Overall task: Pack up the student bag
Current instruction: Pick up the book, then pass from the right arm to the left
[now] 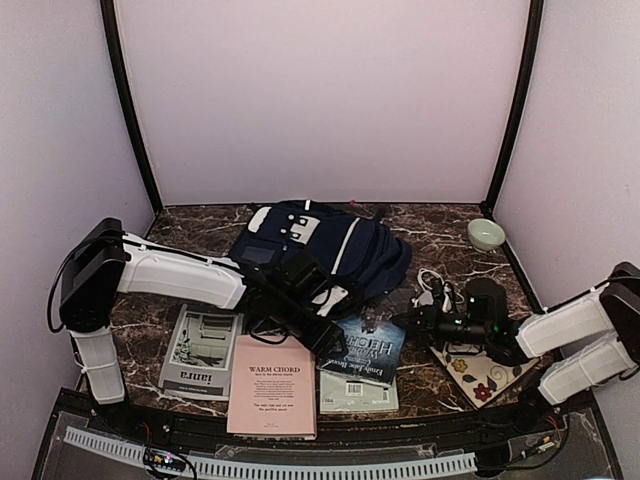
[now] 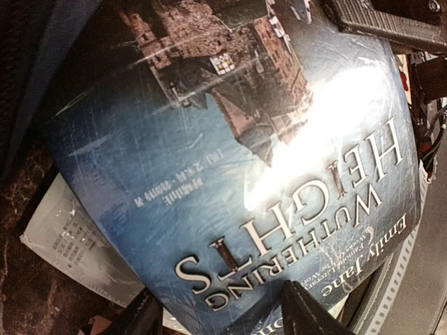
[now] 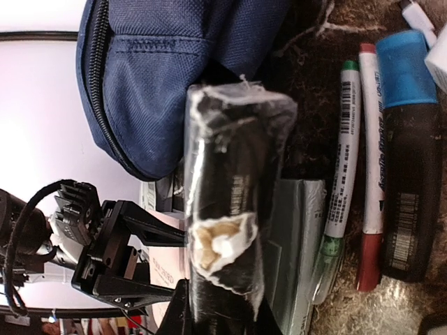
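Observation:
The student bag (image 1: 320,250), navy with white stripes and a pale patch, lies at the back centre of the table; its zipped side shows in the right wrist view (image 3: 174,70). In front of it is a blue book titled Wuthering Heights (image 1: 365,350). My right gripper (image 1: 400,323) is shut on the book's black, torn spine (image 3: 230,174), a jaw on each side (image 3: 220,314). My left gripper (image 1: 330,340) is at the book's other side, open, with the cover (image 2: 209,153) filling its view and the near edge between its fingers (image 2: 223,307).
A pink book (image 1: 272,385) and a grey book (image 1: 200,350) lie near the front edge, and a pale book (image 1: 358,392) lies under the blue one. Markers (image 3: 344,153) lie right of the bag. A floral cloth (image 1: 480,375), cables (image 1: 432,285) and a green bowl (image 1: 486,234) are at the right.

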`<action>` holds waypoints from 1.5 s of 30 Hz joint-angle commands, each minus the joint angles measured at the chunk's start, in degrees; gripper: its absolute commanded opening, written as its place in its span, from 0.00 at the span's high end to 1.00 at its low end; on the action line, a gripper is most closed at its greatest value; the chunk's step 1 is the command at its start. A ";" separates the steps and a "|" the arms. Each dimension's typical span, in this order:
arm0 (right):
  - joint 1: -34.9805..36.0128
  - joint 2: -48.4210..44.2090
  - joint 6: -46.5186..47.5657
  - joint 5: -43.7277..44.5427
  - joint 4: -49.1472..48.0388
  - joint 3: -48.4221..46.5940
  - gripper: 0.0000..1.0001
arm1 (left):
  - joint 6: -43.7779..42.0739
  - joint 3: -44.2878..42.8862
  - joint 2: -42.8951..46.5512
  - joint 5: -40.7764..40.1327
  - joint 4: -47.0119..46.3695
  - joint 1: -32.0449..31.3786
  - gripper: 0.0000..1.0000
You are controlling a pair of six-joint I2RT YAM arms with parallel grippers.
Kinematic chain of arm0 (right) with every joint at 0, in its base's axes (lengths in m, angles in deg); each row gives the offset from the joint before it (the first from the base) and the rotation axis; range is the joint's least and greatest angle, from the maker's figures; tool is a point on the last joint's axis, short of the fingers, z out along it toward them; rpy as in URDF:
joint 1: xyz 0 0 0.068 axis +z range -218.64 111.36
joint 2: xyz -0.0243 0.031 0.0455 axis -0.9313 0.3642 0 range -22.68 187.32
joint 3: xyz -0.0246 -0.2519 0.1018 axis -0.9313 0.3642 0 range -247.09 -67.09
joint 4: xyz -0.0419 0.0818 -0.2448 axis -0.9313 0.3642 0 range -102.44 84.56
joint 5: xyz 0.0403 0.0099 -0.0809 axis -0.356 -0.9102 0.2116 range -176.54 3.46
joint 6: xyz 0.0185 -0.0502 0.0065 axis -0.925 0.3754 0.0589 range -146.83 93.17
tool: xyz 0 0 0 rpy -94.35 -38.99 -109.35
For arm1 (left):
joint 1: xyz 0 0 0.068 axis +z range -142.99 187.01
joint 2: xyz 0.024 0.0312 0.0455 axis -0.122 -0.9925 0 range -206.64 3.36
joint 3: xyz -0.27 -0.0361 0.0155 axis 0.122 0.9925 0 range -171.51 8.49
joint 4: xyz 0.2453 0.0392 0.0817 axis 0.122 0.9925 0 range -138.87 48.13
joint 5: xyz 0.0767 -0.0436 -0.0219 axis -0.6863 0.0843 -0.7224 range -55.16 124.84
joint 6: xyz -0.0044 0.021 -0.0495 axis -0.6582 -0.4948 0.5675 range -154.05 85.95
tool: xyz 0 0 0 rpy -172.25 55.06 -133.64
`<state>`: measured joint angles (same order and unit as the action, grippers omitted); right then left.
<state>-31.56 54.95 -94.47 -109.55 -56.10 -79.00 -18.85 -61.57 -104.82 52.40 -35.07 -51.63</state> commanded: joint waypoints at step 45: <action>7.03 -25.66 79.08 -2.87 56.97 -39.55 0.27 | -21.47 -0.96 28.02 7.50 -12.83 -1.05 1.00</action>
<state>-23.89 34.36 -8.76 -121.46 14.30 -119.04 -44.51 -67.60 -87.33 65.28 -34.19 -52.92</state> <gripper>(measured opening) 0.431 0.220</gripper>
